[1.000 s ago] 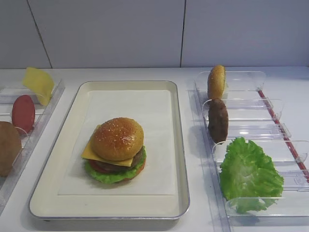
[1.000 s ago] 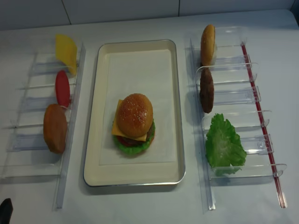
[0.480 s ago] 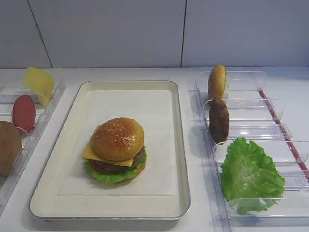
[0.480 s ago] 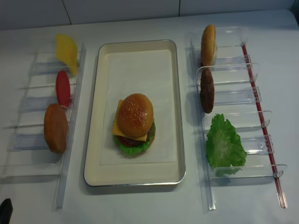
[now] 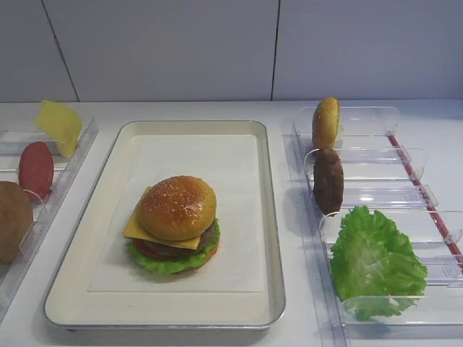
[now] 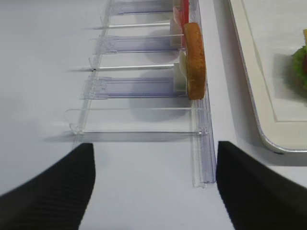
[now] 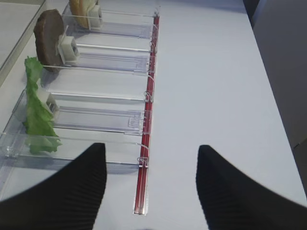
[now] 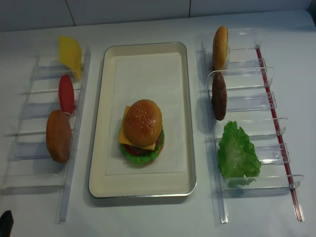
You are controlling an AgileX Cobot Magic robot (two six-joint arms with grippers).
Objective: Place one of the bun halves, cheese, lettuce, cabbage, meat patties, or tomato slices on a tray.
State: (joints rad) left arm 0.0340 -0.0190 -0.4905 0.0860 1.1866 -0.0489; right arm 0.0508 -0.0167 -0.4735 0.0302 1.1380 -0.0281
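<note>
Sesame-speckled golden bun top (image 5: pixel 177 207), green lettuce (image 5: pixel 376 260).

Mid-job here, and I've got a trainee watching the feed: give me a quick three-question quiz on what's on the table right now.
1. True or false: the sesame bun top sits on top of the stacked burger on the tray.
2. In the right-hand bins, which item is nearest the front: A) the meat patty, B) the lettuce, C) the plain bun half?
3. Fill in: the yellow cheese slice stands in the ____-hand rack.

Key: 1 true; 2 B; 3 left.
</note>
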